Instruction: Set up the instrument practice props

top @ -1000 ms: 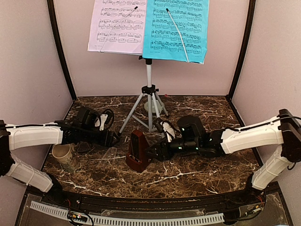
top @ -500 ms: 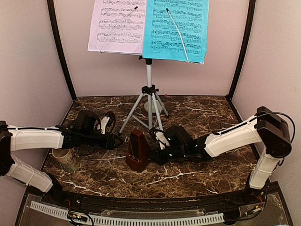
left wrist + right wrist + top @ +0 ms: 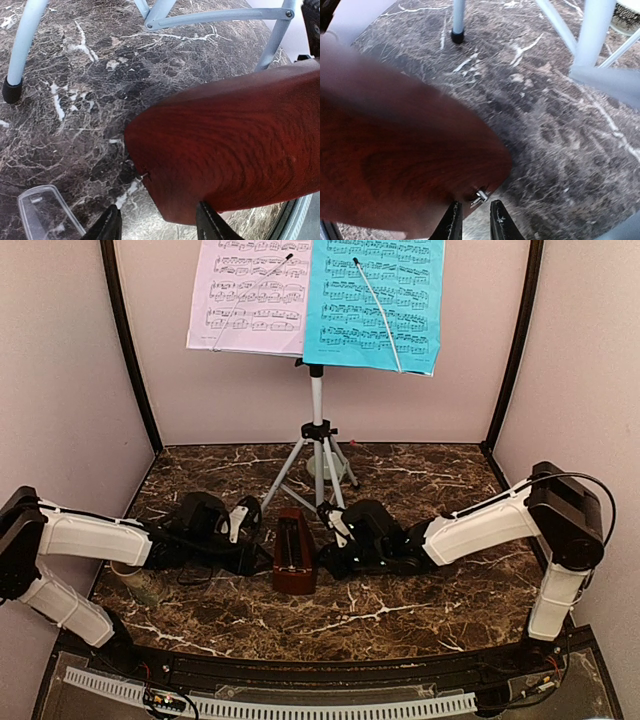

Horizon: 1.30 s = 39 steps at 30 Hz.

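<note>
Dark marbled worktop, pale booth walls. My right fingers: nearly together, with the little metal key of the metronome right at their tips; can't tell if it's pinched. My left fingers: apart, straddling the wood's lower corner, one touching it, the other clear. So the metronome sits between both sets, left fingers on its left flank, right on its right, long axis upright, both arms equally close. Beyond it is the music stand, with lilac sheet and blue sheet already up. I'd judge the next move hinges on that key. Only the right wrist view shows it. The top view hides both sets of fingertips but confirms the upright pose.
</note>
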Each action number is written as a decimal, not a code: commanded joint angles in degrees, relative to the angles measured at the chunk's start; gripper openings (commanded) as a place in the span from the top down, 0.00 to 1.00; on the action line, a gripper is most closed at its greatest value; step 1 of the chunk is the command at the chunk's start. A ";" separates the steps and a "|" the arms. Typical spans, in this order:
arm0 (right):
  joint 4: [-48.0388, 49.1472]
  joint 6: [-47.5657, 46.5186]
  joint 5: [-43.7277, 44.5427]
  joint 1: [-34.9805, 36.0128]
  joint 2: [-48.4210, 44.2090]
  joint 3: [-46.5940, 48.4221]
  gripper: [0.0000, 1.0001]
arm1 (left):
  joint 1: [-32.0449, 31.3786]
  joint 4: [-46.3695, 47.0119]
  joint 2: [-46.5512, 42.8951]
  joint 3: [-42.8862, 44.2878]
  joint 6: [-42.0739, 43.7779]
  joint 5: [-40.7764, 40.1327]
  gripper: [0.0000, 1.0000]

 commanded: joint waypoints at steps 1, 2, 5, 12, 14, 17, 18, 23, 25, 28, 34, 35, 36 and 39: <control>4.05 -2.59 -0.02 -0.99 0.52 3.16 0.78 | -1.38 4.58 0.25 -0.47 -1.65 0.70 0.47; 3.94 -2.93 -0.14 -1.28 0.45 3.38 0.77 | -1.40 4.60 0.19 -0.44 -1.76 0.50 0.47; 3.79 -3.86 -1.23 -1.64 -0.43 3.50 0.75 | -1.39 4.16 -0.25 -0.36 -1.73 -0.48 0.47; 6.16 -4.17 -5.10 -0.98 -6.06 -0.41 0.50 | -1.39 1.83 -1.94 -0.29 -0.52 -3.69 0.47; 6.23 -4.44 -4.89 -0.38 -7.75 -1.51 0.40 | -1.33 1.45 -2.66 -0.20 -0.17 -4.60 0.46; 5.71 -5.11 -3.67 0.95 -9.98 -2.94 0.31 | -1.36 0.77 -3.69 0.02 0.30 -5.67 0.45; 5.47 -5.40 -3.11 1.43 -10.53 -3.31 0.29 | -1.35 0.59 -4.10 0.06 0.44 -5.94 0.45; 3.97 -6.29 -0.37 3.87 -12.17 -3.80 0.23 | -1.39 -0.65 -5.89 0.37 1.05 -7.52 0.44; 3.07 -6.49 1.17 4.86 -12.17 -3.04 0.21 | -1.36 -0.95 -6.72 0.29 1.17 -8.02 0.44; 2.02 -6.89 4.55 6.57 -12.21 -1.44 0.20 | -1.38 -1.07 -7.72 0.05 1.20 -8.75 0.44; -3.09 -4.80 11.52 8.26 -10.89 4.99 0.12 | -1.38 -1.33 -8.84 0.01 1.20 -9.29 0.44; -3.50 -4.82 12.86 8.79 -10.22 5.90 0.06 | -1.34 -1.37 -9.02 0.01 1.20 -9.38 0.44; -3.84 -4.94 14.29 9.31 -9.78 6.84 0.04 | -1.33 -1.43 -9.12 -0.05 1.20 -9.46 0.44; -4.13 -4.90 16.43 10.56 -8.73 8.70 0.02 | -1.39 -1.42 -9.54 -0.27 1.21 -9.70 0.43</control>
